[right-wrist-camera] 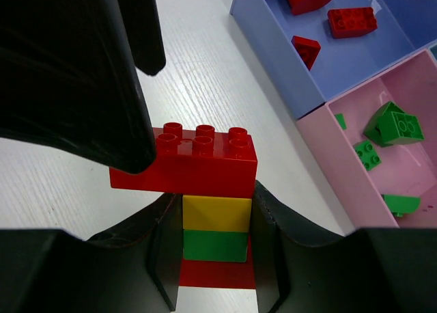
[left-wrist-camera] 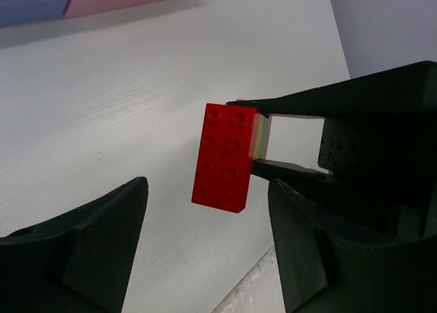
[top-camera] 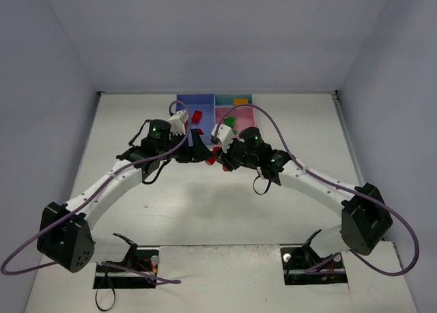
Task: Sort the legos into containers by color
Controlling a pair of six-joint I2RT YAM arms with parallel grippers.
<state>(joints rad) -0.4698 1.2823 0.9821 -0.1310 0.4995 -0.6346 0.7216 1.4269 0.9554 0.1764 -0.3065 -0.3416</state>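
Two robot arms meet over a white tabletop (right-wrist-camera: 205, 67), just in front of a cluster of joined trays. The right claw (right-wrist-camera: 215, 238) is closed narrowly on a lego stack (right-wrist-camera: 213, 210), with its two black fingers (right-wrist-camera: 167, 251) pressing the sides of the middle bricks. From the studded end down, the stack is a wide red brick (right-wrist-camera: 198, 164), a yellow brick (right-wrist-camera: 215, 214), a green brick (right-wrist-camera: 215, 245) and a second red layer (right-wrist-camera: 217, 275).

The left claw (left-wrist-camera: 208, 190) is spread wide and holds nothing. The studded face of the red brick sits in the gap between its fingers, slightly ahead of them. In the right wrist view, one left finger (right-wrist-camera: 89, 87) overlaps the end of the red brick; whether it touches cannot be told.

Beyond the stack, the blue tray (right-wrist-camera: 273, 50) holds three red pieces (right-wrist-camera: 351, 21). The pink tray (right-wrist-camera: 321, 132) joined beside it holds green pieces (right-wrist-camera: 392, 125). In the overhead view, a narrow teal tray (top-camera: 224, 99) at the far edge of the cluster holds one yellow-orange piece (top-camera: 240, 101).
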